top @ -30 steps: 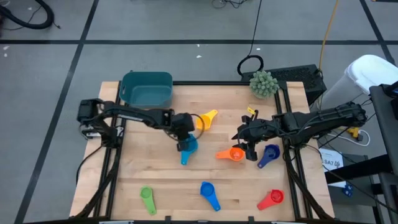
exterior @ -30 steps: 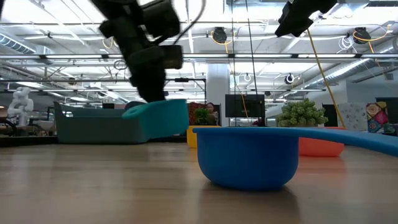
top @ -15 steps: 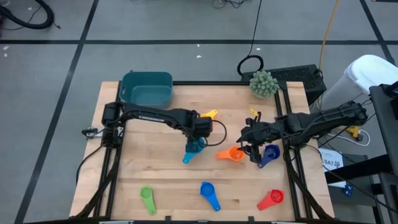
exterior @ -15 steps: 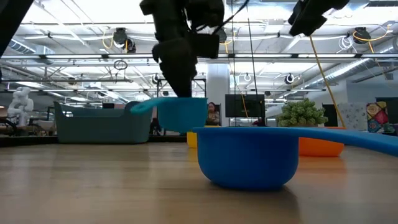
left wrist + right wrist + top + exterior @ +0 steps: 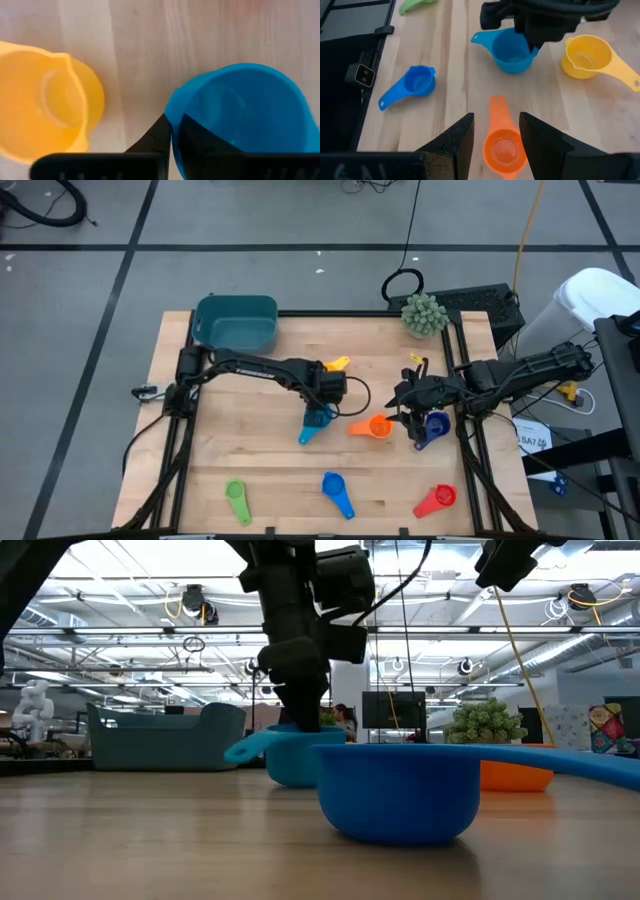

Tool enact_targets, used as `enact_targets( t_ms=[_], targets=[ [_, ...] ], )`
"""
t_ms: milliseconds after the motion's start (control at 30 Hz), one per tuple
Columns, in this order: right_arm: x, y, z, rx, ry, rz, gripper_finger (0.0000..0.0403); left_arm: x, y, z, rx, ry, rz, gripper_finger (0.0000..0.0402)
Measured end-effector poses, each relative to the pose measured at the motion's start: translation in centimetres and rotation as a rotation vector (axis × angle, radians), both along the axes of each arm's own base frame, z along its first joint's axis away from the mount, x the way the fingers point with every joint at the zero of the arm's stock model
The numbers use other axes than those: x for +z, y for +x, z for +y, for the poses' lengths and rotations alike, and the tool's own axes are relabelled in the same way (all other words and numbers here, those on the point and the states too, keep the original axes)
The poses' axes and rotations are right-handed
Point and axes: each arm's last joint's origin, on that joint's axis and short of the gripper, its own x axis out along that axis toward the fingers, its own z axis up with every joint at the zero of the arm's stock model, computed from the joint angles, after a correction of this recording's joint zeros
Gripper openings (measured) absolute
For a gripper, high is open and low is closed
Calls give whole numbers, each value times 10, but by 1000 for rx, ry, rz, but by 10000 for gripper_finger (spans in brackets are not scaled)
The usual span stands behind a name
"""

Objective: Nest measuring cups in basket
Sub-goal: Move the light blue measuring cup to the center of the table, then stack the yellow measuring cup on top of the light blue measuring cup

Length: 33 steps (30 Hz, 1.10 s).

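**Light blue cup set down mid-bench, basket not yet filled**

The left end effector [image 5: 322, 402] pinches the rim of the light blue measuring cup [image 5: 315, 421], one finger inside the bowl and one outside. The cup's base appears to rest on the bench [image 5: 260, 470], just beside the yellow cup [image 5: 336, 366]. That suggests a placing or regrip rather than a carry.

The right end effector [image 5: 413, 418] hovers with fingers apart and empty between the orange cup [image 5: 375, 426] and the dark purple-blue cup [image 5: 432, 428], probably lining up a pick.

The teal basket [image 5: 236, 323] stands at the far left corner, well apart and seemingly empty. Green [image 5: 236, 498], blue [image 5: 336, 490] and red [image 5: 436, 500] cups lie along the near edge.

The bench is pale wood planking. Beyond it are a spiky green ball plant [image 5: 424, 313] and an open hall with ceiling trusses.
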Motion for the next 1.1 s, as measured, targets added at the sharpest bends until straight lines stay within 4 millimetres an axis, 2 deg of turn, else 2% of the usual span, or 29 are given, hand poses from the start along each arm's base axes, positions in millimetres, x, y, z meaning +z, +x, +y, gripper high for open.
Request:
enact_targets(
  t_ms=[167, 467, 633, 767, 867, 1100],
  targets=[
    [-2, 0, 0, 0, 0, 4, 151, 9, -1, 1, 15, 0, -30, 96],
    [-24, -3, -1, -23, 4, 77, 151, 11, -2, 3, 49, 42, -31, 202],
    [-24, -1, 0, -18, 5, 59, 151, 33, -5, 13, 70, 149, -49, 236],
    [-22, -1, 0, -14, 4, 43, 151, 51, -2, 30, 94, 221, -89, 247],
    [-21, -2, 0, -15, 9, 34, 151, 57, -3, 48, 77, 250, -90, 242],
    [-20, -4, 3, -6, 19, 27, 151, 57, -9, 83, -160, 355, -29, 199]
  ],
)
